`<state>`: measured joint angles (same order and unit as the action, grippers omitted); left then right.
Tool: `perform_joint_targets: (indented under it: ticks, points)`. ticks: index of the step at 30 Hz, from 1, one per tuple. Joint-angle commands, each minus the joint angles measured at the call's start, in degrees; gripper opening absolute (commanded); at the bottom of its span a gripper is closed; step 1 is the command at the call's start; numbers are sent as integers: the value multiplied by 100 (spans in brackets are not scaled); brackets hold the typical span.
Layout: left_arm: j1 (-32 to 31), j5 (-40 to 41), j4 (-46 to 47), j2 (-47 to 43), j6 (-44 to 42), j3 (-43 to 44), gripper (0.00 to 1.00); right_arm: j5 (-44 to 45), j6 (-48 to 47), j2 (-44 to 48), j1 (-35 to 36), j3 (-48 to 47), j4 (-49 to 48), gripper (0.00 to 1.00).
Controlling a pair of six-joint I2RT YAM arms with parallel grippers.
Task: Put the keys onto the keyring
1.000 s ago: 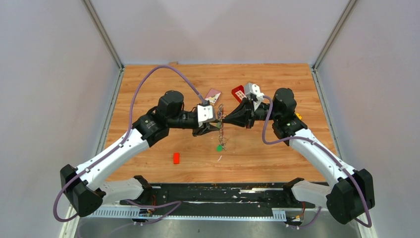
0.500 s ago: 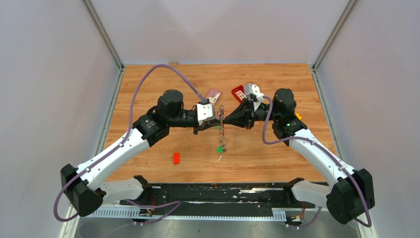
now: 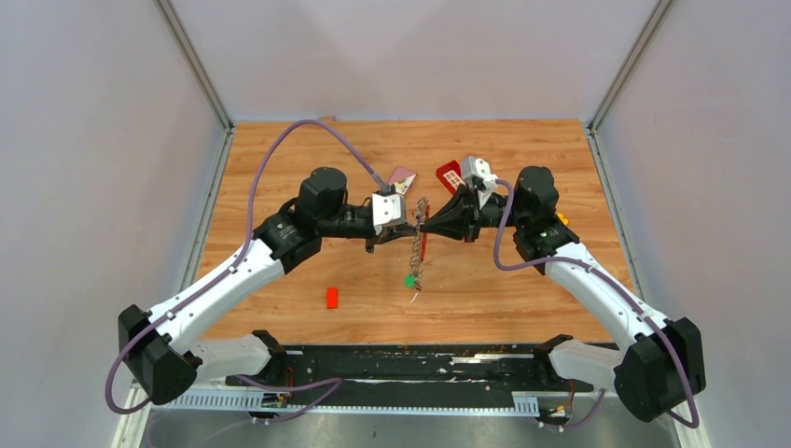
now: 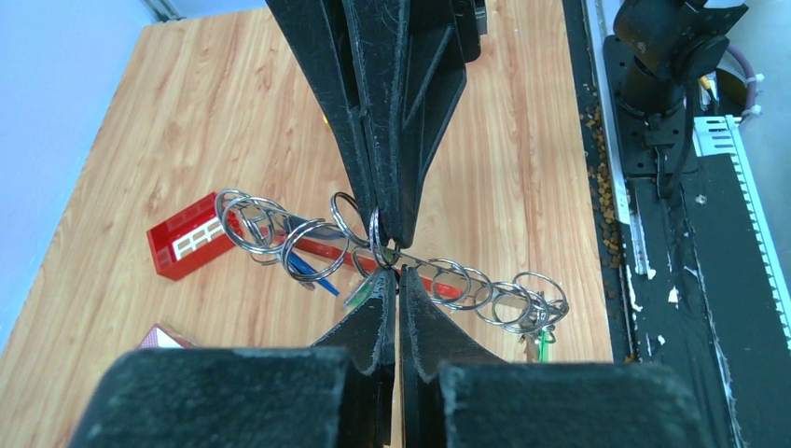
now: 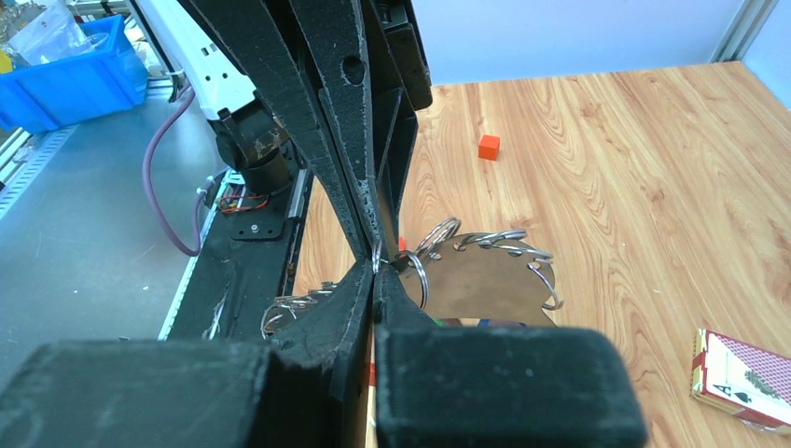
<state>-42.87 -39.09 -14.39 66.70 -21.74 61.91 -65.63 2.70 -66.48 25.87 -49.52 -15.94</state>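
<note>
Closure of the left gripper (image 4: 398, 276) is what has just changed. Its jaws, seen spread beside the keyring (image 4: 466, 285) a second ago, are now pressed together at a link near the chain's upper end, tip to tip with the right gripper (image 4: 390, 233). The right jaws are likewise clamped on a ring there, unchanged. The chain is thus held from both sides above the table (image 3: 522, 280). It hangs at a slightly altered slant, and the green key (image 3: 409, 280) is shifted a little to the left. Whether the left pads truly pinch wire or are merely shut against it cannot be settled from the wrist view; a pinch seems likelier. A two-sided hold is judged to be what is needed before a ring can be pried open for threading.

The keyring is made up of thin, shiny steel split rings, interlinked in a loose row, with a red curved strip (image 4: 322, 250) behind them. Small keys (image 4: 312, 277) with blue and green plastic heads are seen dangling among the rings. The fingers (image 4: 424, 327) are matte black, tapered and rough-edged.
</note>
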Motion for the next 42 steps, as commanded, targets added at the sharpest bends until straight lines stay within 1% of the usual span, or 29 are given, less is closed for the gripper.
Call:
perform_joint_targets:
  ticks: [1,9,11,12,15,18,22,27,31,37,42]
  points:
    - [-28,-360,54,204,150,16,1,40,51,84,-5,-50,-295,0]
    - [-133,-389,-193,345,-28,152,1,155,-8,66,-4,-40,-238,0]
    - [-134,-336,-179,353,-2,180,5,144,-54,66,-3,-23,-235,0]
    - [-134,-253,-182,346,24,207,9,154,-93,73,-3,-23,-200,0]
    - [-134,62,-205,257,34,267,17,155,-242,117,-8,-31,-3,0]
    - [-125,354,-199,114,3,262,25,110,-576,144,-5,-40,167,0]
    - [-117,551,-207,15,-12,250,31,48,-818,129,-5,-23,312,0]
    - [-62,661,-350,-70,-59,220,33,-14,-936,149,-3,-38,419,0]
    - [-37,650,-291,-103,12,230,33,-75,-949,136,-5,-47,417,0]
    - [-37,104,-257,93,241,349,33,-82,-938,133,5,-49,408,0]
    - [-37,-103,-177,236,381,404,33,-99,-929,129,-1,-41,399,0]
